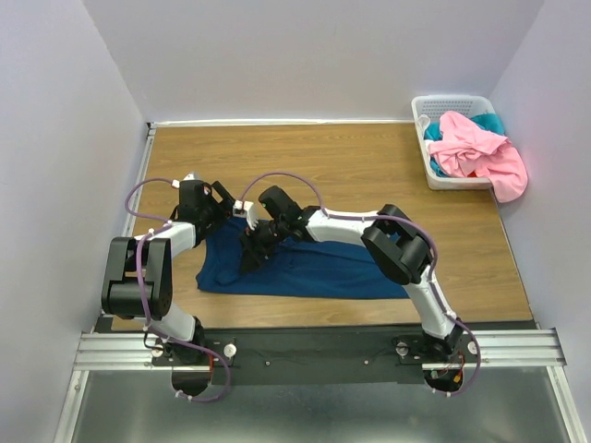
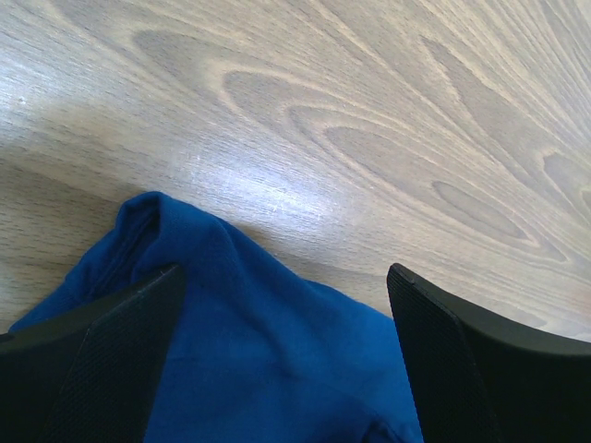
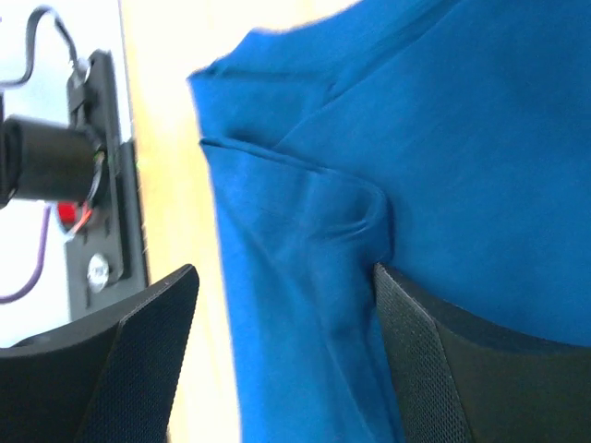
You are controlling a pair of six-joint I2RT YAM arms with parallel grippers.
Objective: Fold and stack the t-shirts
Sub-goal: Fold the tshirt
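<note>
Between the right jaws lies a blue t-shirt (image 3: pixel 305 231) fold.

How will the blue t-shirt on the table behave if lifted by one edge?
Probably floppy: the blue t-shirt lies flat with soft creases, so it would likely sag from any grip point. It looks thin, so likely light. Pushed, it would probably bunch rather than slide across the wooden table.

On inspection, the left arm (image 1: pixel 138 277) was folded sharply at the elbow with the left gripper (image 2: pixel 284 277) held low and its jaws fully apart, while the right arm (image 1: pixel 397 245) reached across toward it, the right gripper (image 3: pixel 284 272) pitched downward with its jaws standing apart.
</note>
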